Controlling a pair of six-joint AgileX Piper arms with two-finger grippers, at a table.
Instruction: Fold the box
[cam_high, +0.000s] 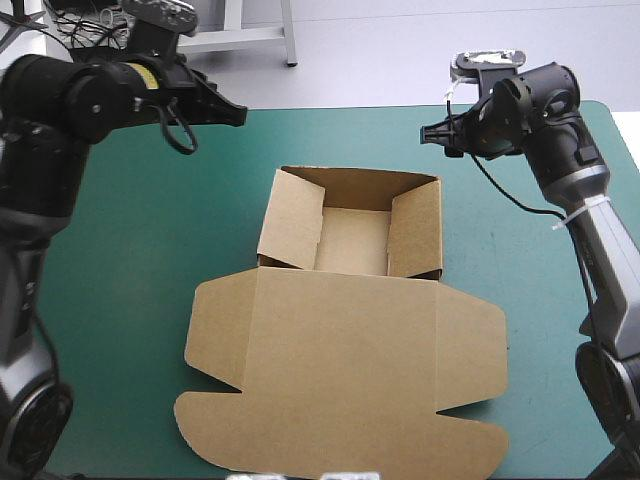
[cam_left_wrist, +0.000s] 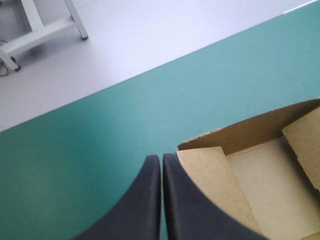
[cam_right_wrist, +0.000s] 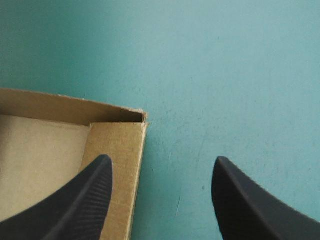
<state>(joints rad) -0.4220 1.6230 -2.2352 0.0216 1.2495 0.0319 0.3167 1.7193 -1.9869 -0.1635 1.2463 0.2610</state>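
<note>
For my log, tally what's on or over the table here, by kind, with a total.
Brown box: 1
Black pincers: 2 (left pincer, shut; right pincer, open)
Teal-green cover: 1
Total: 4

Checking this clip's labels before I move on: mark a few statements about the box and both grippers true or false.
1. The box is an open tray, its lid lying flat. True.
2. The left gripper has its jaws wide apart. False: they are shut, holding nothing.
3. The right gripper has open jaws. True.
4. The lid lies toward the far edge of the table. False: it lies toward the near edge.
</note>
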